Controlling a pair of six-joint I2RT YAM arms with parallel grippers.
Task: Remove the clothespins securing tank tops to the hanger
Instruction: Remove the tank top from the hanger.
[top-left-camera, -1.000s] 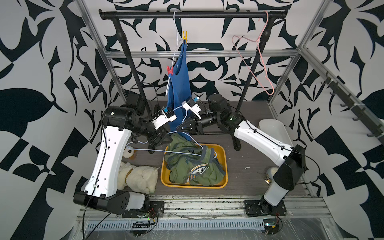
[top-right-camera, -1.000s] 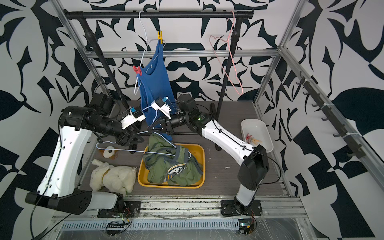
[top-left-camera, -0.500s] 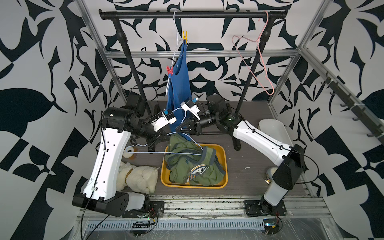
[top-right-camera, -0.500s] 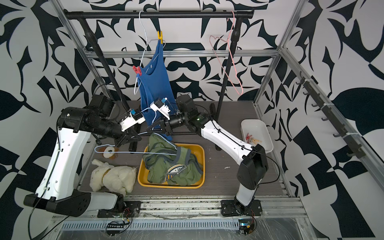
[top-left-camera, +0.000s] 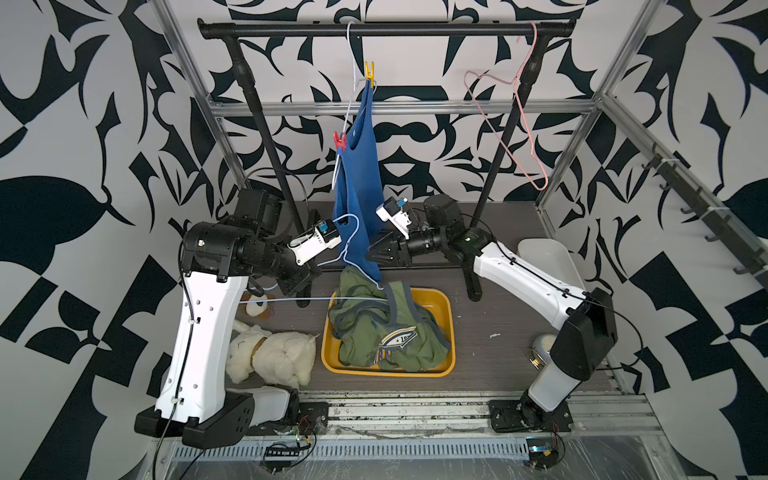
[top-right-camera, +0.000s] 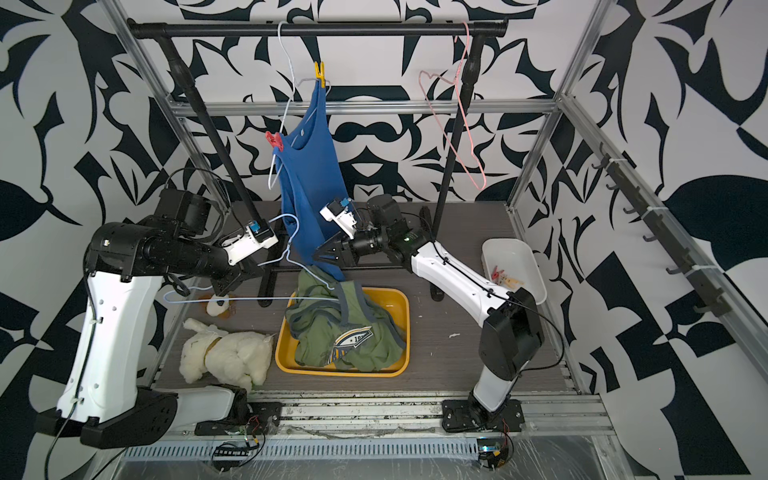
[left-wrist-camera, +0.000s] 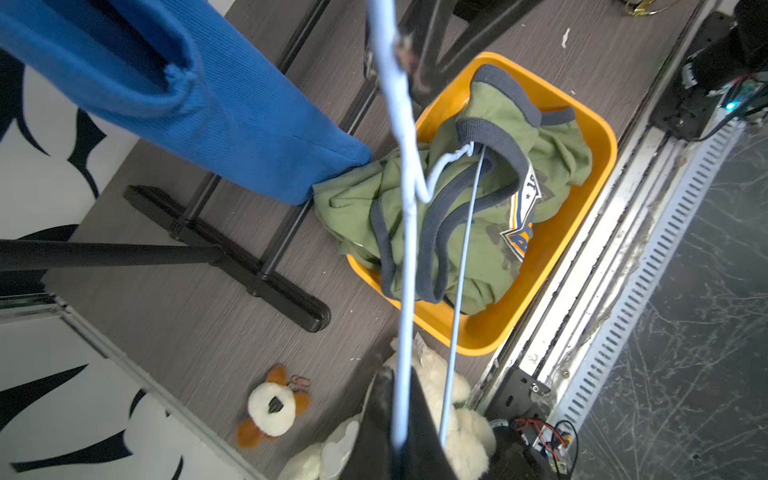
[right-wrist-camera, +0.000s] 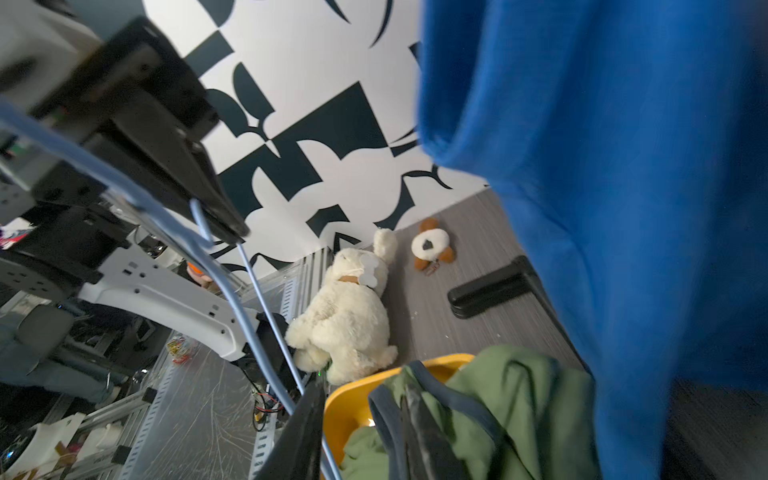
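Left jaws (left-wrist-camera: 399, 415): clamped together on one end of the pale-blue wire hanger (top-left-camera: 307, 298).
Right jaws (top-left-camera: 374, 252): apart and holding nothing, just beside the lower edge of the blue tank top (top-left-camera: 359, 187).
Pale-blue wire hanger: roughly level above the desk (top-left-camera: 490, 316), with its far end hooked under a grey-trimmed strap of an olive tank top (left-wrist-camera: 490, 137).
Olive tank tops (top-left-camera: 386, 332): heaped in the yellow tray (top-left-camera: 386, 372), chest print facing up.
Blue tank top: hung from a white hanger (top-left-camera: 352, 83) on the black rail (top-left-camera: 415, 29), its hem touching the olive heap.
Clothespins on it: a yellow clothespin (top-left-camera: 369, 70) on the upper strap and a red clothespin (top-left-camera: 340, 141) on the lower strap.
Loose clothespins (top-right-camera: 507, 280): a few in the white bin (top-right-camera: 536, 274) by my right arm.
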